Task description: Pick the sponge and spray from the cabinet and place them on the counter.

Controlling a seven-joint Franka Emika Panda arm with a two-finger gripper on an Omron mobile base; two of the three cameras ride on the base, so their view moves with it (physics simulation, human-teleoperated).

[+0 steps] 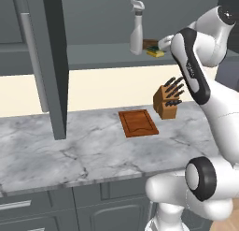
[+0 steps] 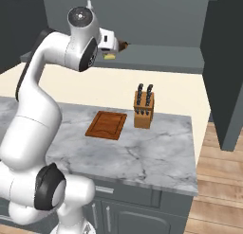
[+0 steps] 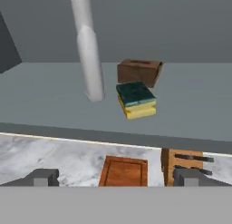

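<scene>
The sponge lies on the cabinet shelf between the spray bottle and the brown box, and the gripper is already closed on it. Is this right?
One thing is wrong: the gripper is open and holds nothing, short of the sponge, as the hand view shows. The sponge does lie on the cabinet shelf between the spray bottle and the brown box.

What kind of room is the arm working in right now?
A simulated kitchen, by the look of it: marble-veined counter, knife block beside a wooden cutting board, and an open wall cabinet holding a spray and sponge.

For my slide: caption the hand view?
Open end effector faces sponge, spray and brown box on the cabinet shelf.
</scene>
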